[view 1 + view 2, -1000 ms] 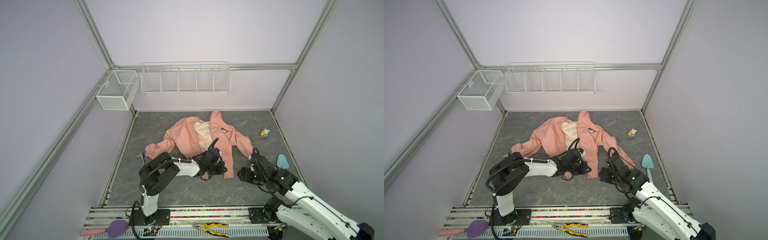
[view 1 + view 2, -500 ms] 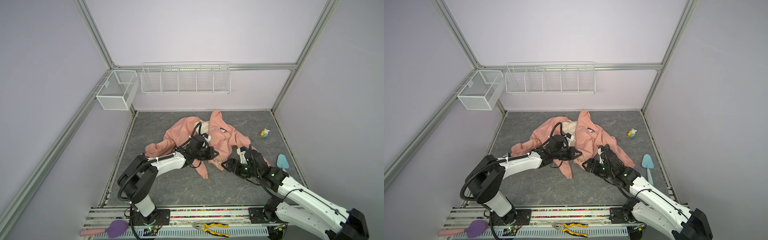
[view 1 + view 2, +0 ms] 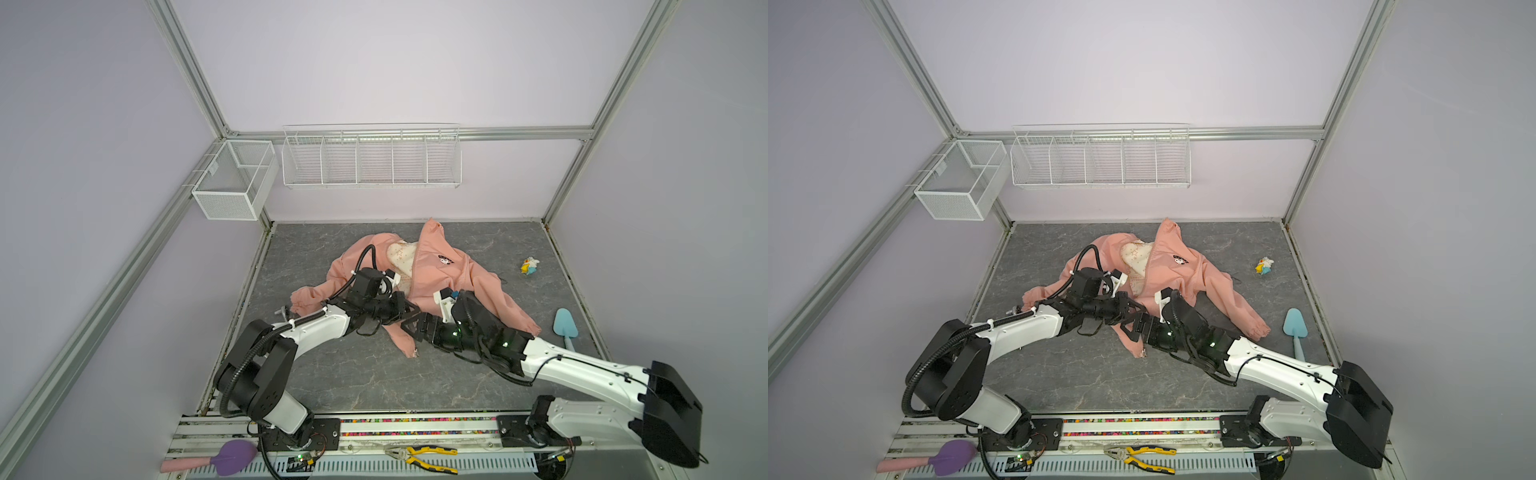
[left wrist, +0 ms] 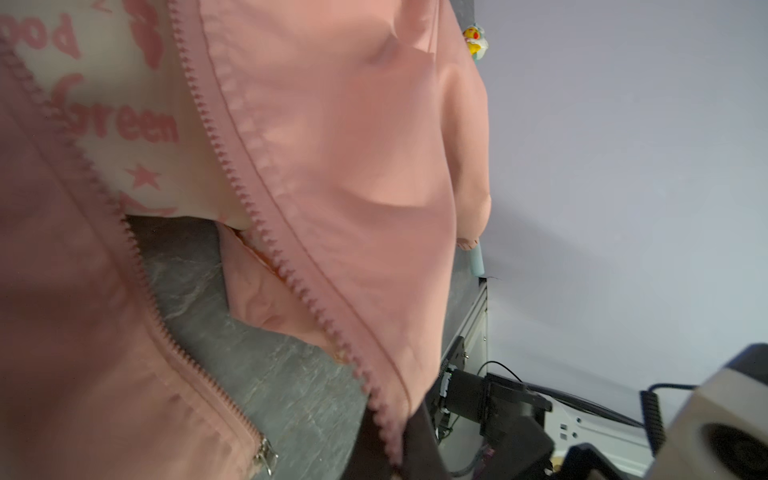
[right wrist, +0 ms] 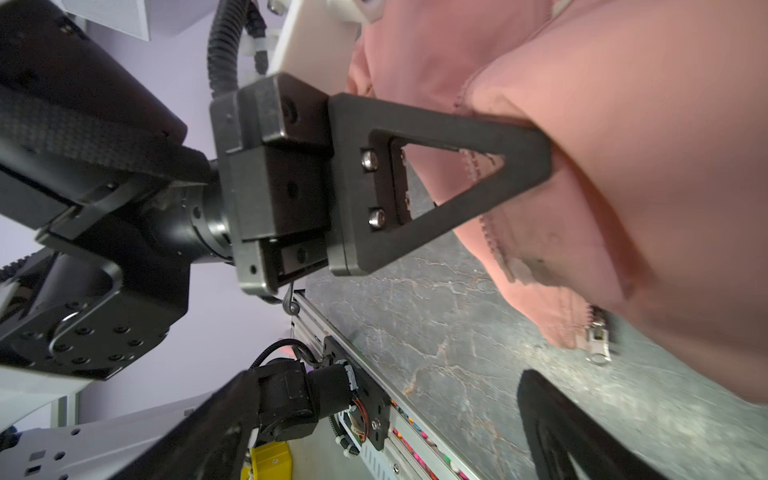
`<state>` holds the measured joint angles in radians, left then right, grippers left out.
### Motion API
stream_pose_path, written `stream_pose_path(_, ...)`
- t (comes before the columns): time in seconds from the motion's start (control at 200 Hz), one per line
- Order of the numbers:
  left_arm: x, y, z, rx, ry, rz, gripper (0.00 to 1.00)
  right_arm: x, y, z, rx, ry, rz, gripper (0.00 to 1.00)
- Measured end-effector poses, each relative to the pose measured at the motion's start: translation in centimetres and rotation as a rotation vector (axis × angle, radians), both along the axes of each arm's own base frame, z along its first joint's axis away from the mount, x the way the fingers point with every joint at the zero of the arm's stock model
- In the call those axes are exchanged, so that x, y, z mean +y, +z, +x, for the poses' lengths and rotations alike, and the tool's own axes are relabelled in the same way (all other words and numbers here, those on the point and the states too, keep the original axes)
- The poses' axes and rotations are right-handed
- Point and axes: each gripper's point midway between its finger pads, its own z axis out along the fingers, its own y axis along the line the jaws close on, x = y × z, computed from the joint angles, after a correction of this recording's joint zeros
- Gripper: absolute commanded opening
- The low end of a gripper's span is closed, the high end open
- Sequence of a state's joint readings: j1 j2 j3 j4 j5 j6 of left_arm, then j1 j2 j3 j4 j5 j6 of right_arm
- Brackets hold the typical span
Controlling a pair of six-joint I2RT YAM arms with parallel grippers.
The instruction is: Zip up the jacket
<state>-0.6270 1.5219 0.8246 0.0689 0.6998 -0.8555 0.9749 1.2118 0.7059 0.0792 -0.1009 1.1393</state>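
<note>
Right arm swung in toward the middle over the last second, jaws widening as it came. Left arm drew back to the left, and one front-panel corner of the jacket got dragged left and away from the near edge with it.

Top views: jacket (image 3: 432, 278) (image 3: 1167, 272) lies mid-table toward the back wall, front up, unzipped. Cream lining (image 3: 401, 253) shows between the panels, chest patch (image 3: 444, 260) facing up. One panel's lower end trails forward to a spot between the two arms. Left gripper (image 3: 409, 311) (image 3: 1139, 309) sits on that panel's edge, jaws together on the fabric. Right gripper (image 3: 409, 329) (image 3: 1128, 329) is just beside it on the near side, jaws spread. Can't tell from here whether it touches the fabric. Toy duck (image 3: 530, 266) and blue scoop (image 3: 565, 328) sit off to the right of the jacket on the grey tabletop (image 3: 374, 382).

Left wrist: both rows of zipper teeth (image 4: 257, 216) in view, separated, with lining and tabletop showing between them. One row runs straight into the left gripper's dark fingers (image 4: 422, 453), which are clamped on that edge. Zipper slider (image 4: 266, 455) hangs at the end of the other row, apart from the gripper.

Right wrist: left gripper's tip (image 5: 536, 158) is buried in a fold of pink fabric, pinched tight. Zipper slider (image 5: 598, 338) dangles at a lower fabric corner just past that fold. One of the right gripper's own fingers (image 5: 557, 428) shows near the zipper slider, not touching it. Its partner is in frame too, at the lower left.
</note>
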Motion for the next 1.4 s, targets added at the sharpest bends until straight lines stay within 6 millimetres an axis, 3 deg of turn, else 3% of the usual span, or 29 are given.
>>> stream_pose_path(0.125, 0.1, 2.0, -1.4, 0.004, -0.049, -0.043, 0.0, 1.5, -0.5, -0.4, -0.006, 0.02, 0.012, 0.98)
stream_pose_path(0.28, 0.2, 2.6, -2.6, 0.038, -0.088, -0.061, 0.0, 2.5, -0.4, -0.3, -0.029, 0.021, 0.039, 0.96)
stream_pose_path(0.61, 0.5, 3.3, -3.4, 0.067, -0.104, -0.074, 0.0, 1.4, -1.2, 0.5, -0.108, -0.034, 0.046, 1.0)
stream_pose_path(1.02, 0.6, 3.3, -3.3, 0.072, -0.103, -0.076, 0.0, -1.9, -1.2, 1.9, -0.152, -0.104, 0.034, 0.74)
stream_pose_path(1.4, 0.7, 3.2, -3.5, 0.061, -0.119, -0.074, 0.0, -2.3, -1.0, 2.2, -0.176, -0.093, 0.023, 0.48)
